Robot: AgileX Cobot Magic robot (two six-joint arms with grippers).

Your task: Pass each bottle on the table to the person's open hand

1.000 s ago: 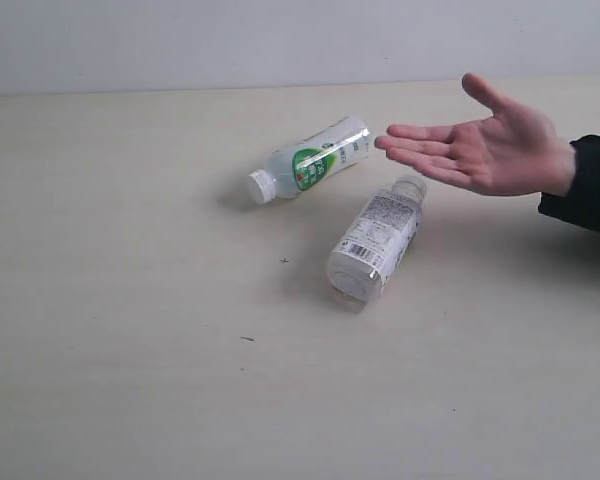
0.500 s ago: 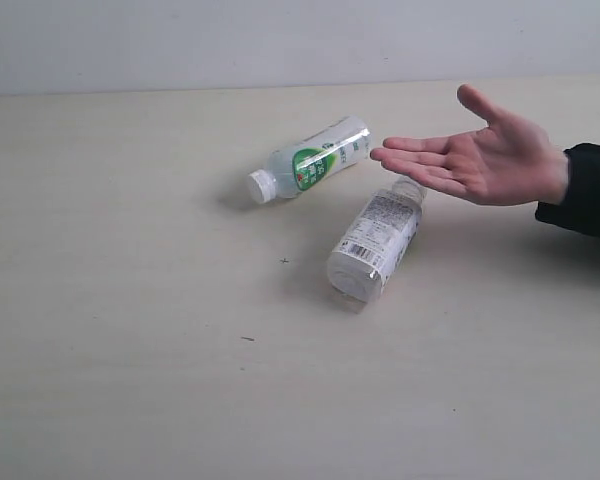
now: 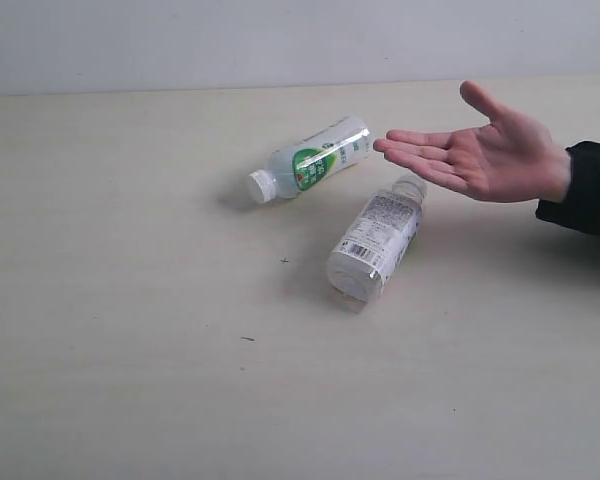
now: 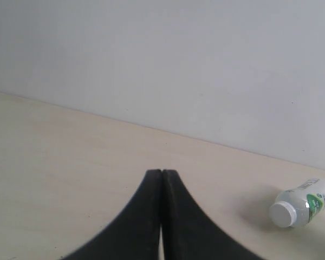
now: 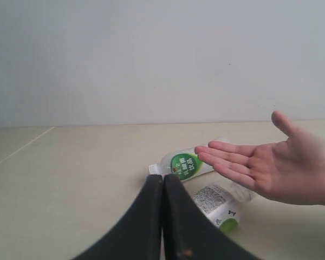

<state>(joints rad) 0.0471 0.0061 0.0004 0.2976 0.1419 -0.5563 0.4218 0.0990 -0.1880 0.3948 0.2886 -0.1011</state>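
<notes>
Green-labelled bottle [image 3: 310, 160], clear, white-capped, lying ahead of right claw [image 5: 163, 177], white-labelled bottle [image 3: 373, 245] nearer it (barcode showing), left claw [image 4: 161, 172] and right both pinched closed, empty.

Person's hand [image 3: 485, 155]: a little lower than a second ago, palm tipped flatter and more upward.
Fingertips [image 3: 388, 146]: up and back a touch to the right after dipping half a second ago.
Thumb [image 3: 480, 98]: tip lower than a second ago.
Dark sleeve [image 3: 590, 190]: slightly lower.
White-label bottle [image 3: 375, 240]: its cap shows more fully under the fingers than half a second ago.
</notes>
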